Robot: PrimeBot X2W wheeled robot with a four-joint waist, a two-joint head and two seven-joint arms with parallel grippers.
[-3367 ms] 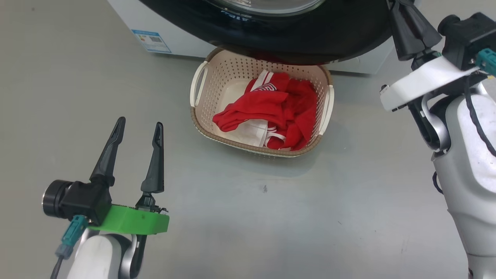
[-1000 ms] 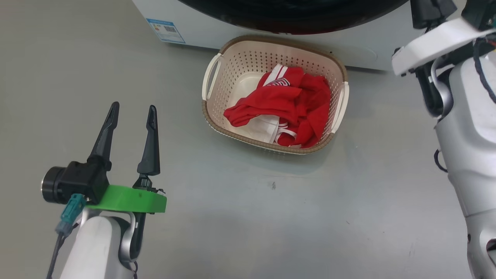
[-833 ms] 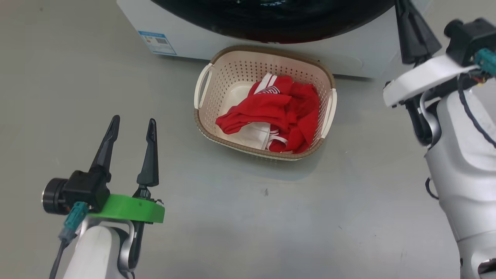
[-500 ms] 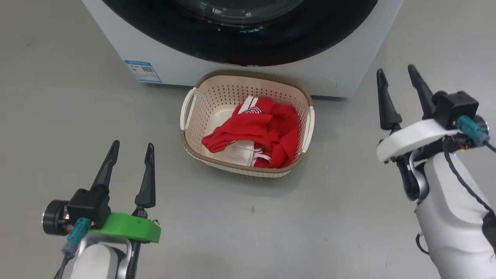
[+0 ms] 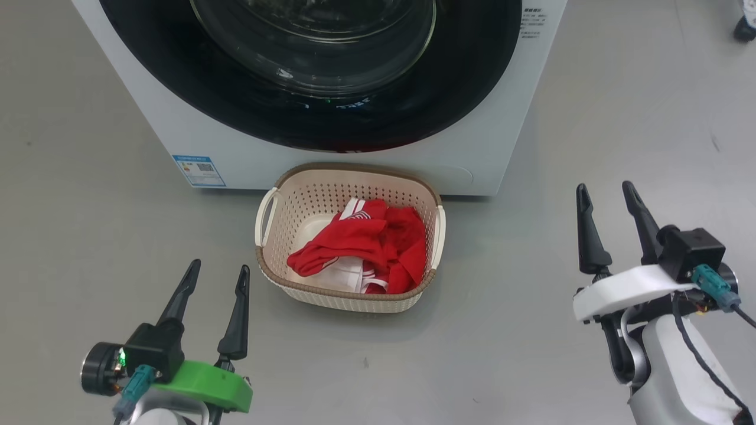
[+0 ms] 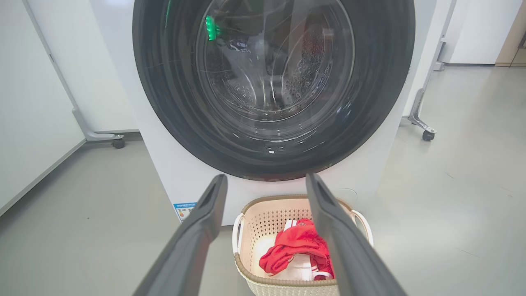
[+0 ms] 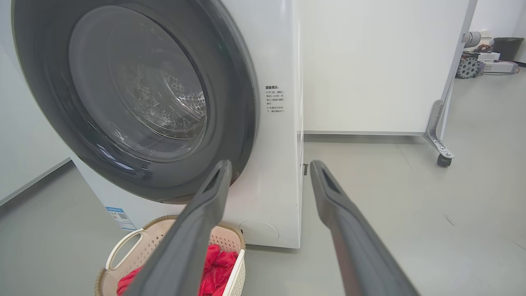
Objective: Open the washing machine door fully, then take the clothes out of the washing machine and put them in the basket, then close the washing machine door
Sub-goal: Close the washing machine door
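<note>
The washing machine door (image 5: 313, 53) sits flush against the washing machine (image 5: 502, 147), apparently shut. The clothes (image 5: 366, 251) lie in the basket (image 5: 348, 298), on the floor just before the machine. Left tool (image 5: 219, 267) and right tool (image 5: 605, 186) stand wide and empty. All steps appear complete.

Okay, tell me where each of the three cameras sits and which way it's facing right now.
Head view: on the head, looking down at the washing machine door, the basket and the clothes in it; left gripper and right gripper show, both open.
Left wrist view: low on the left wrist, facing the door squarely; its two fingers rise from the bottom.
Right wrist view: low, further right, seeing the door at a slant; its fingers rise likewise.
Shared: both wrist views show door and basket.
</note>
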